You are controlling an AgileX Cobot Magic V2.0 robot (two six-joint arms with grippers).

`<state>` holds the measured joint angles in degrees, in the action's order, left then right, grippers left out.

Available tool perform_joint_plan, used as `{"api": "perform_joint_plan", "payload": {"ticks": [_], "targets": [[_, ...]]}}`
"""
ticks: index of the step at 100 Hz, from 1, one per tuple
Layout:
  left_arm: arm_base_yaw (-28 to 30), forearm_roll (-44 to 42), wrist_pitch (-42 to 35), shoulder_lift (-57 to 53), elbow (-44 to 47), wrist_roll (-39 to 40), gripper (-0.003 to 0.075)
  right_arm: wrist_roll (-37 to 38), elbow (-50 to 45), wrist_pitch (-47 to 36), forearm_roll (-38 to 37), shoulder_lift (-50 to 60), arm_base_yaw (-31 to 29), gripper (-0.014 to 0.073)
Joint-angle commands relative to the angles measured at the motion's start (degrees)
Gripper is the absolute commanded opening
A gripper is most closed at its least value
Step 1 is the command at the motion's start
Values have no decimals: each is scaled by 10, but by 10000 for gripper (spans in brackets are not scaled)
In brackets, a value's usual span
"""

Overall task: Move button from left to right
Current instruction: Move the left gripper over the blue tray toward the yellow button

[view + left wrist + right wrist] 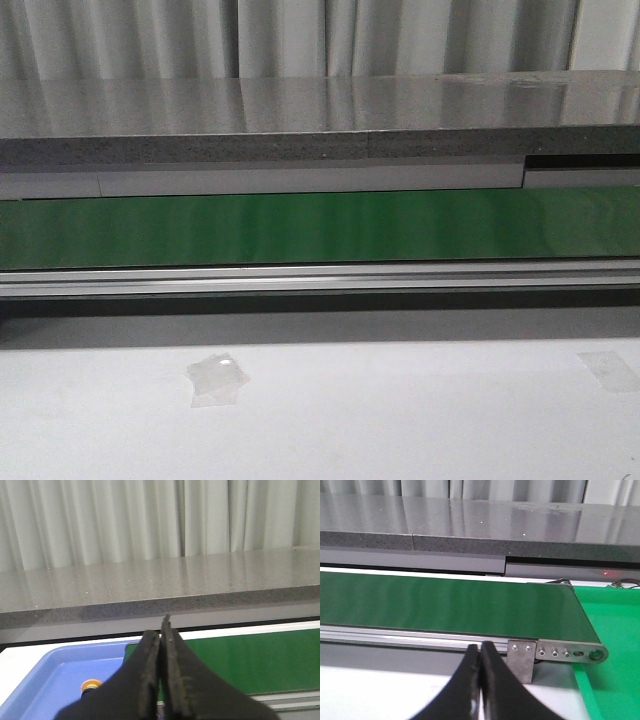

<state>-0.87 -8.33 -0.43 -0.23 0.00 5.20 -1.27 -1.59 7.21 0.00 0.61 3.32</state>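
The button (91, 684) appeared only in the left wrist view, at the lower left of the frame, as a small rounded yellow-orange cap lying inside a blue tray (47, 680). Its cap was in clear view beside the dark fingers of the left pincer (160, 630), with part of its black body showing below it. The left pincer filled the lower centre of that frame, its two black fingers pressed together with nothing between them. Past the tray, at the right of the frame, ran a green conveyor belt (250, 662), and above it a long grey stone ledge (175, 587) in front of pale curtains (125, 520).

In the right wrist view, the right pincer (480, 647) sat at the bottom centre, its fingers likewise closed on nothing. Behind it the green belt (445, 605) crossed the middle of the frame and ended at a metal bracket (570, 652) at the lower right. A bright green surface (615, 645) filled the right edge.

The front view showed neither pincer. The green belt (320, 225) stretched across the middle of the frame, with an aluminium rail (320, 278) below it and the grey ledge (320, 120) above. The white bench (400, 420) lay across the bottom, with a crumpled patch of clear tape (215, 380) at the lower left and another strip of tape (612, 370) at the lower right.
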Motion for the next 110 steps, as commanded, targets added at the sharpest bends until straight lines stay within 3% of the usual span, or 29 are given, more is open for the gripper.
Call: {"api": "perform_joint_plan", "payload": {"ticks": [1, 42, 65, 110], "targets": [[0, 1, -42, -20, 25, 6, -20, -2, 9, -52, -7, 11, 0, -68], [0, 29, -12, -16, -21, 6, -20, -2, 9, -52, -7, 11, 0, -68], [0, 57, 158, 39, -172, 7, -20, -2, 9, -52, -7, 11, 0, -68], [0, 53, 492, 302, -485, 12, -20, -2, 9, -52, -7, 11, 0, -68]]}}
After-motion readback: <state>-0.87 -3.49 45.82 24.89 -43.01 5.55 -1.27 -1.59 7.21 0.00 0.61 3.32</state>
